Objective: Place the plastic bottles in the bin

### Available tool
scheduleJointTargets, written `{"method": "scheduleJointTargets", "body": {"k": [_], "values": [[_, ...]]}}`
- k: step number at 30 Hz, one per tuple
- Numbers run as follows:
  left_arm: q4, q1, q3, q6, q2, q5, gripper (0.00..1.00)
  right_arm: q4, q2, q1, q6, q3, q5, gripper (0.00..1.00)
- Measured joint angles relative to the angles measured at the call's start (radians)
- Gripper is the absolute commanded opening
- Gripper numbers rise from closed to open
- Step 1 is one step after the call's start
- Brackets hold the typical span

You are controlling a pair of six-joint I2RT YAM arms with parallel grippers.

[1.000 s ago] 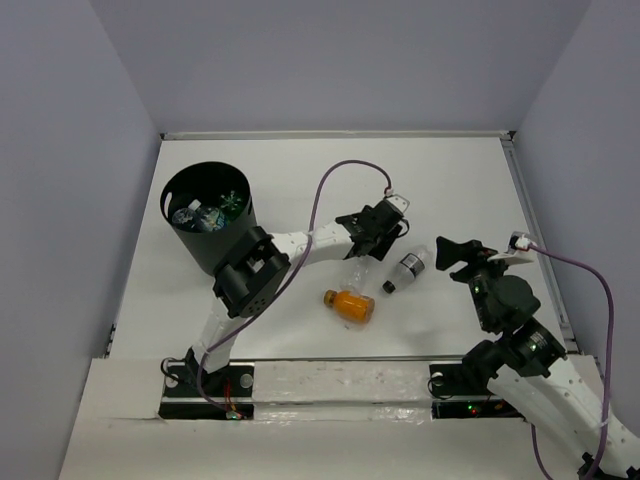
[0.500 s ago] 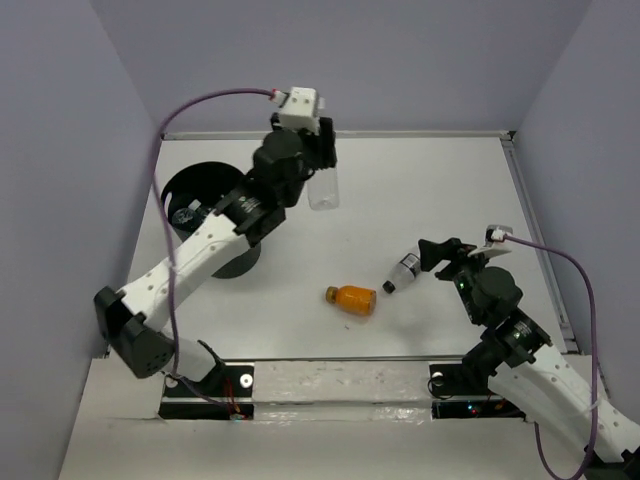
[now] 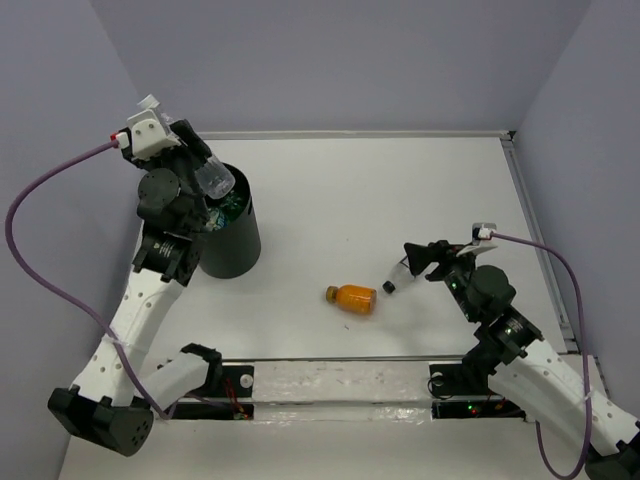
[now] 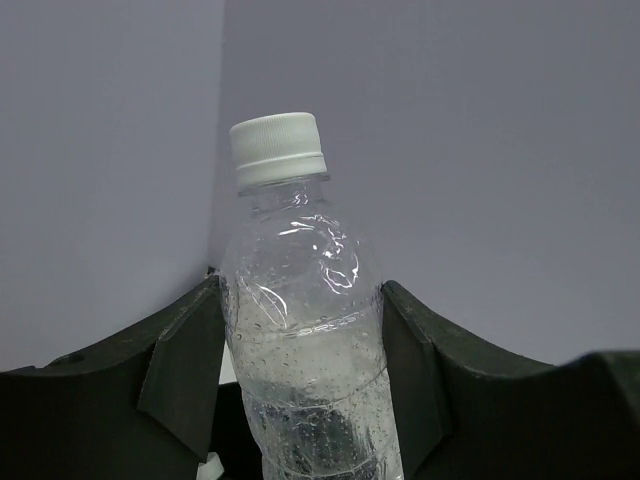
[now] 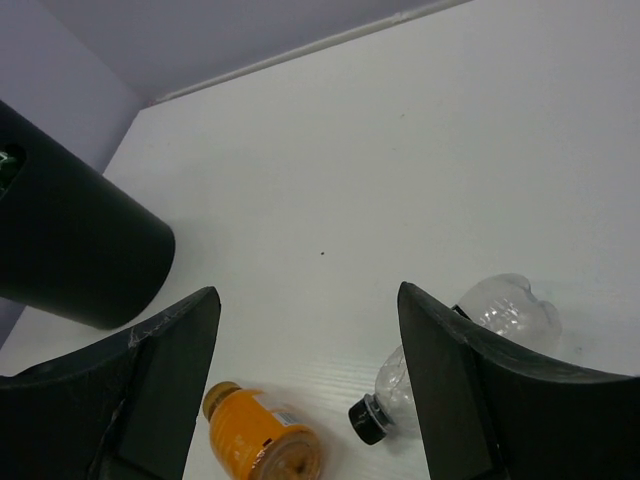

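Observation:
My left gripper (image 3: 200, 165) is shut on a clear plastic bottle with a white cap (image 4: 305, 350), held over the rim of the black bin (image 3: 225, 245); the bottle also shows in the top view (image 3: 213, 180). Bottles lie inside the bin, one green. An orange bottle (image 3: 351, 298) lies on its side on the white table, also in the right wrist view (image 5: 262, 438). A clear bottle with a black cap (image 3: 397, 276) lies next to it, also in the right wrist view (image 5: 450, 365). My right gripper (image 3: 422, 258) is open, just above and beside the black-capped bottle.
The white table (image 3: 400, 190) is walled by grey panels at the back and sides. A purple cable (image 3: 40, 260) loops from the left wrist. The bin shows at the left in the right wrist view (image 5: 70, 250).
My left arm has swung the clear bottle from the table's middle, up and left, to above the bin. My right gripper has moved left toward the black-capped bottle.

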Motion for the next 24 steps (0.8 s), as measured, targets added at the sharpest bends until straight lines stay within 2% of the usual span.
{"method": "scheduleJointTargets", "body": {"k": [4,7,11,12,14,18,24], "values": [[0.060,0.066,-0.085,0.025,0.035,-0.031,0.51,0.004,0.000,0.000,-0.009,-0.003,-0.037,0.75],[0.084,0.095,-0.134,0.041,0.117,-0.053,0.55,0.018,0.010,0.000,-0.021,-0.003,-0.079,0.77],[0.147,0.099,-0.240,0.045,0.128,-0.057,0.79,0.040,0.086,0.000,-0.050,0.008,-0.172,0.80],[0.161,0.099,-0.261,0.043,0.124,-0.057,0.92,0.042,0.116,0.000,-0.057,0.015,-0.200,0.80],[0.179,0.099,-0.294,0.042,0.113,-0.058,0.99,0.045,0.170,0.000,-0.067,0.027,-0.236,0.80],[0.181,0.099,-0.345,0.025,0.060,-0.054,0.99,0.041,0.248,0.018,-0.092,0.037,-0.304,0.80],[0.160,0.099,-0.336,-0.031,-0.050,0.021,0.99,0.039,0.345,0.085,-0.129,0.109,-0.354,0.80]]}}
